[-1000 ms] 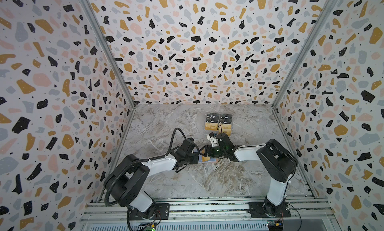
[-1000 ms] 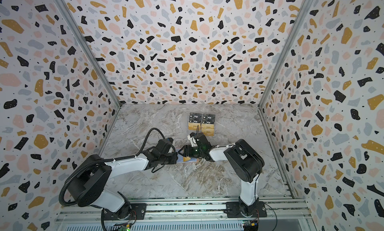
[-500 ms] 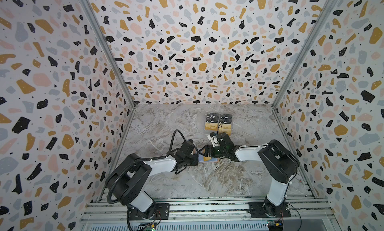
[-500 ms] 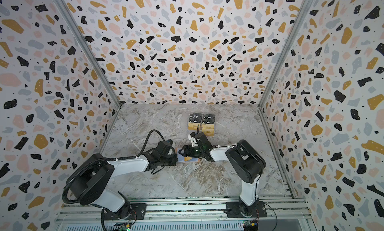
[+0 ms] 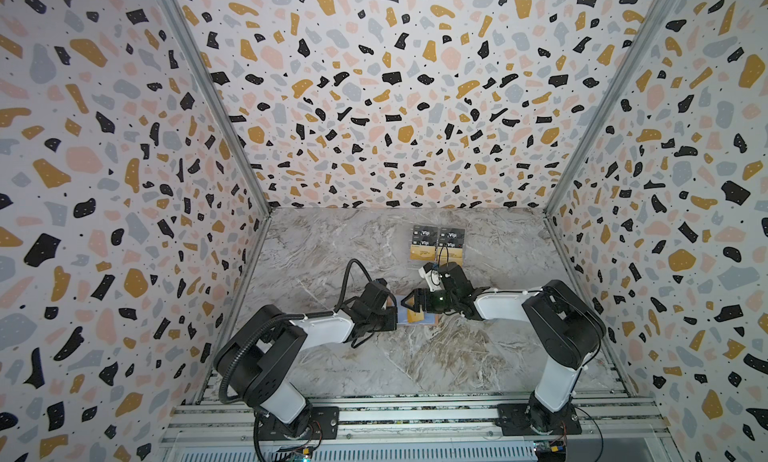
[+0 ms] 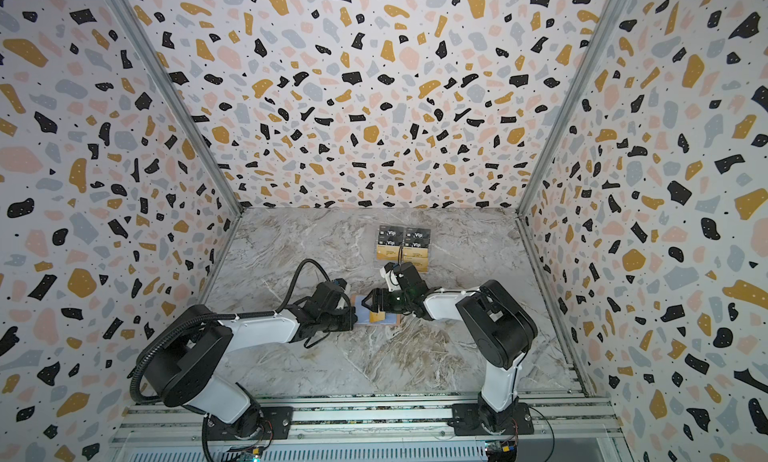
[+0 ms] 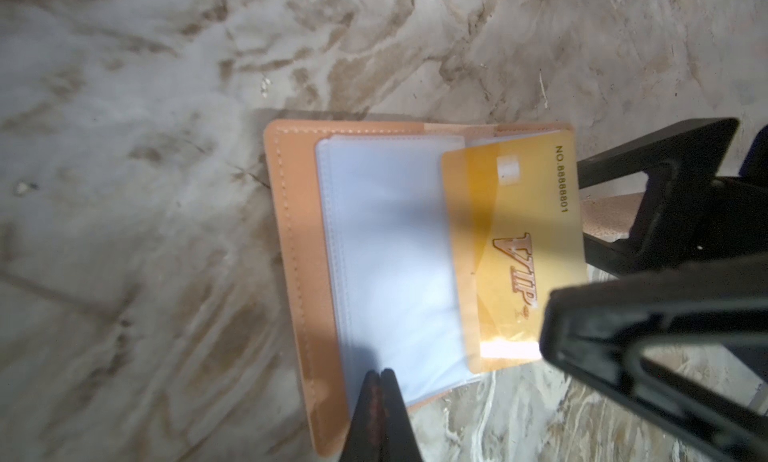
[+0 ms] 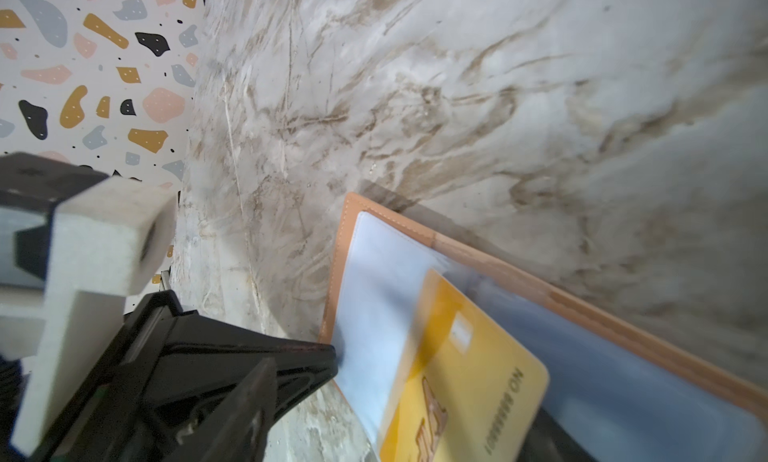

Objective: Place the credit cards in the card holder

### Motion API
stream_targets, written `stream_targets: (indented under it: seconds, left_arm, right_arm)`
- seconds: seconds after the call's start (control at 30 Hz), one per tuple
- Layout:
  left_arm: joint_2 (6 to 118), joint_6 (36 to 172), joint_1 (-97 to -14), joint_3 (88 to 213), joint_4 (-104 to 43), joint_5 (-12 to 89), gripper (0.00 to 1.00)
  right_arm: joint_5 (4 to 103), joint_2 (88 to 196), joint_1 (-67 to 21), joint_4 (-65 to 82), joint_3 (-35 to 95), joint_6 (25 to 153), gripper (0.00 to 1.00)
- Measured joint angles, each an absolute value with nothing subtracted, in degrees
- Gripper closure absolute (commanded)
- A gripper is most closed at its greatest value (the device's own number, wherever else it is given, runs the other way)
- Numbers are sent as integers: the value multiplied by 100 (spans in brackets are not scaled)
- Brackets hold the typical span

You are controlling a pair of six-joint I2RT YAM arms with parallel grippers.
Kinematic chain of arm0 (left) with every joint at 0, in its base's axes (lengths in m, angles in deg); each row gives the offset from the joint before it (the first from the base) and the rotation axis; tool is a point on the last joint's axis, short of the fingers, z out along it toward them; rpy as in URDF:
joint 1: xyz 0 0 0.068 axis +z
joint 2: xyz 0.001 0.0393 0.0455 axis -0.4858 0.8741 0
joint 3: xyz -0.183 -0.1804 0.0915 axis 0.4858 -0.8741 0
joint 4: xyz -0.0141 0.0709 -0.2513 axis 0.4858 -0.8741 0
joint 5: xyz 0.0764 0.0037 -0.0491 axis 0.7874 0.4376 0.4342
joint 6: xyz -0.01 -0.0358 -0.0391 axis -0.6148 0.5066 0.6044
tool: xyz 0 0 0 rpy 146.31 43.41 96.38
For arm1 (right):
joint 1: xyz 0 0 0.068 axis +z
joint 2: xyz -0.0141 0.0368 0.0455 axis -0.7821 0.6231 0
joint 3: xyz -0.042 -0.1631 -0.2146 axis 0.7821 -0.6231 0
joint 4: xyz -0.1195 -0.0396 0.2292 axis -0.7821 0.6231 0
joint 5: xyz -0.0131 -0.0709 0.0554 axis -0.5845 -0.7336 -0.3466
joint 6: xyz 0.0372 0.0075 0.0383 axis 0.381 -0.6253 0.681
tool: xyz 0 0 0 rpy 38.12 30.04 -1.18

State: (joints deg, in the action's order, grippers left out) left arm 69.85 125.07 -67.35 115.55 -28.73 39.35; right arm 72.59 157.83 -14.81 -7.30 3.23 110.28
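The card holder [image 7: 291, 231] lies open on the marble table, tan cover down and pale blue sleeves up; both top views show it between the grippers [image 5: 402, 314] [image 6: 361, 314]. A gold "VIP" credit card [image 7: 511, 231] [image 8: 478, 377] sits partly inside a sleeve, its outer half sticking out. My left gripper [image 7: 380, 374] is shut, its tip pressing on the sleeve near the holder's edge. My right gripper [image 5: 409, 303] is open, one finger on each side of the card's outer end. More credit cards [image 5: 436, 244] [image 6: 403, 246], black and gold, lie at the back.
Terrazzo-patterned walls close the table in on three sides. The left gripper's body and white mount [image 8: 95, 252] fill one side of the right wrist view. An aluminium rail [image 5: 415, 414] runs along the front edge, under both arm bases.
The right gripper's jaws have spread a little around the gold card. Both arms have hardly moved, and the left gripper stays shut on the sleeve.
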Motion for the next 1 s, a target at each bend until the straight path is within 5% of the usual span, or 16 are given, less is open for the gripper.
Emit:
stream_targets:
  seconds: [1.0]
  left_arm:
    - [6939, 12621, -6730, 11492, -2814, 3773, 100]
  right_arm:
    - [6656, 15492, -1394, 586, 636, 10794, 17]
